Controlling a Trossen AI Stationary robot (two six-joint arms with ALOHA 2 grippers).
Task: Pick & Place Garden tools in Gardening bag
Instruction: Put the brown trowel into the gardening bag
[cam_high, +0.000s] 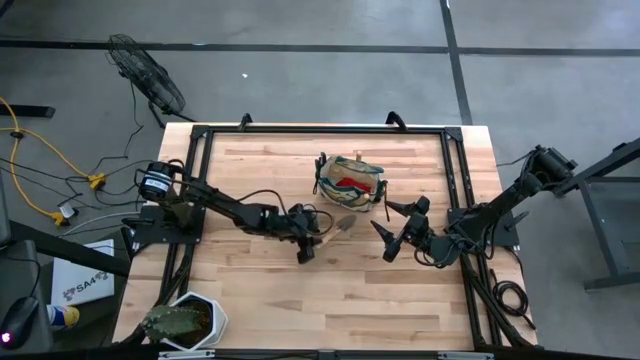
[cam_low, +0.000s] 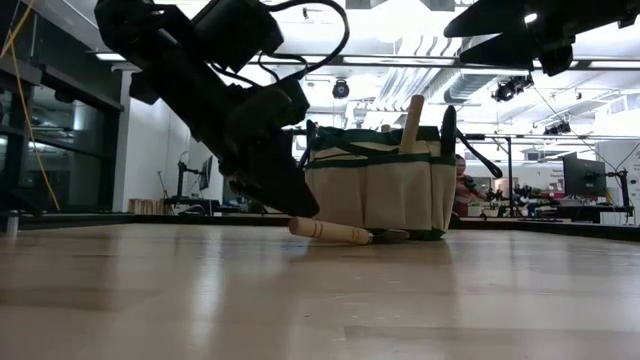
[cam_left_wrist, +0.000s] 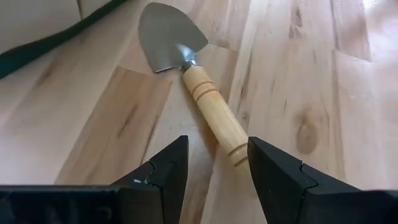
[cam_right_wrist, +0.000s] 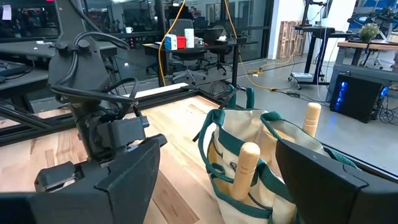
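- Left gripper (cam_left_wrist: 211, 171) is hanging low over the table (cam_high: 300, 300), fingers parted around the trowel (cam_left_wrist: 196, 81) handle's end, not clamping.
- Trowel is lying flat beside the bag (cam_high: 352, 182).
- Right gripper (cam_high: 398, 228) is waiting open near the bag.

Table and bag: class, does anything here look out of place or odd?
One trowel lies flat on the table beside the gardening bag, not inside it. The left gripper has open fingers straddling its handle end. Nothing looks spilled or damaged.
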